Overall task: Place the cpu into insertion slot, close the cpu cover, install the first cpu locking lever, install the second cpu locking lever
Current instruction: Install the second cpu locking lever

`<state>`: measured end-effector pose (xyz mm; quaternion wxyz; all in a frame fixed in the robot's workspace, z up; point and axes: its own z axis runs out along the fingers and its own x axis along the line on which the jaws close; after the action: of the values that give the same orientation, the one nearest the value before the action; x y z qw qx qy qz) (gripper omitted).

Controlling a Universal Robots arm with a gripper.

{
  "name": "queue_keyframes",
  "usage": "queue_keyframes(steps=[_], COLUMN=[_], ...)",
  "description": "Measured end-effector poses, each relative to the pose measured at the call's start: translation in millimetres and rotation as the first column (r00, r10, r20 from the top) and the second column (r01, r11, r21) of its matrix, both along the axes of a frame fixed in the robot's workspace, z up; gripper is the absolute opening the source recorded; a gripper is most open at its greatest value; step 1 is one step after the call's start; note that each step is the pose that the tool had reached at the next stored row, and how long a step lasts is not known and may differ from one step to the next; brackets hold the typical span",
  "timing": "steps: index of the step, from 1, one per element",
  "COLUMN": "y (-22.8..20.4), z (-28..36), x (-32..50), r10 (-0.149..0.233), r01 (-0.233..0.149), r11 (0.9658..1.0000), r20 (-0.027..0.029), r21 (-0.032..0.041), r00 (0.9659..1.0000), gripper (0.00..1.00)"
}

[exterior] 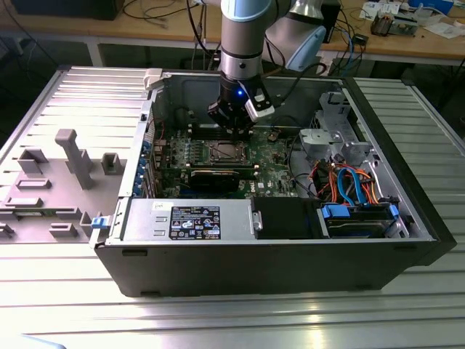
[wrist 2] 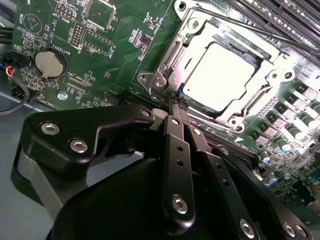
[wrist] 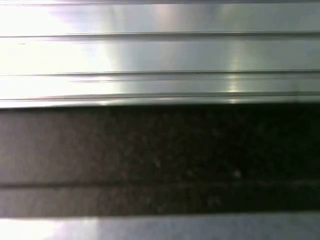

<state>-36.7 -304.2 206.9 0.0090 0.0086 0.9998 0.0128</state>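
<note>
The cpu [wrist 2: 217,75] lies flat in the insertion slot [exterior: 221,151], its pale metal face glaring under light. The cpu cover [wrist 2: 256,98] lies down around it as a silvery frame. A thin locking lever [wrist 2: 250,27] runs along the far side of the socket. My gripper [wrist 2: 177,103] is shut, its black fingers [wrist 2: 175,145] pressed together with their tips at the socket's corner edge. I cannot tell whether the tips pinch a lever there. In the exterior view the gripper [exterior: 231,125] hangs just above the socket inside the open case.
The green motherboard [wrist 2: 115,45] carries a coin battery [wrist 2: 50,63] and long memory slots [wrist 2: 280,15] beside the socket. In the case sit a power supply [exterior: 192,218] and a drive bay with blue cables [exterior: 356,218]. Grey fixtures [exterior: 73,156] stand on the exterior view's left.
</note>
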Motion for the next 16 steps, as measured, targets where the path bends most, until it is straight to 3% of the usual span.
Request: queue_keyframes(steps=[5, 16], y=[-1.4, -10.4], z=[0.0, 0.0], x=[0.0, 0.0], r10=[0.000, 0.000], r01=[0.000, 0.000], r11=[1.0000, 1.0000], r20=[0.0000, -0.0001], r21=[0.0000, 0.0000], r00=[1.0000, 1.0000], gripper=[0.11, 0.11])
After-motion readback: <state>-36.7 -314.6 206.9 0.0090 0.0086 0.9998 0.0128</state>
